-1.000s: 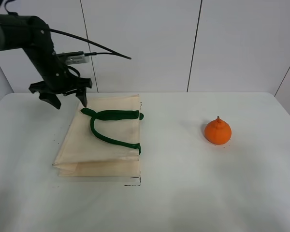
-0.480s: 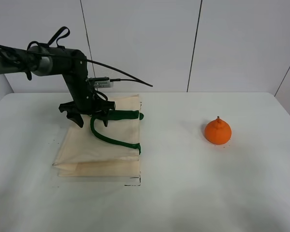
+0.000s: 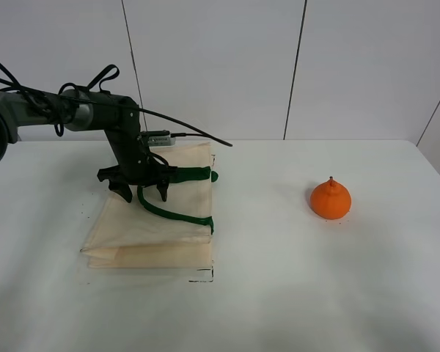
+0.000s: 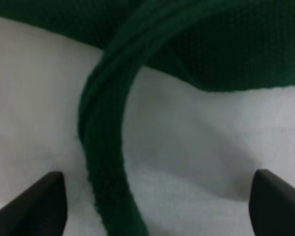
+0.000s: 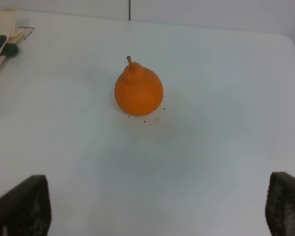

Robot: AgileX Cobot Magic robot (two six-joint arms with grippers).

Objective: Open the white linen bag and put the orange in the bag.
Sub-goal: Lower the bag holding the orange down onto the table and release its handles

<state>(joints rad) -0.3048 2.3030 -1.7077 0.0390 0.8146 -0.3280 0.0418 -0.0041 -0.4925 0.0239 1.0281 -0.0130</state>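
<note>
Jaws wide and empty, the left gripper [image 3: 141,193] is straddling the green handle [image 3: 173,215] of the white linen bag [image 3: 150,231] on the table [image 3: 315,286], while the orange [image 3: 331,199] is sitting well apart, facing the wide-open, empty right gripper [image 5: 147,211].

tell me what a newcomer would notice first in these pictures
The bright orange sits alone on the right of the white table. On the left, the left gripper hangs open over the white linen bag, its jaws either side of a dark green strap.
</note>
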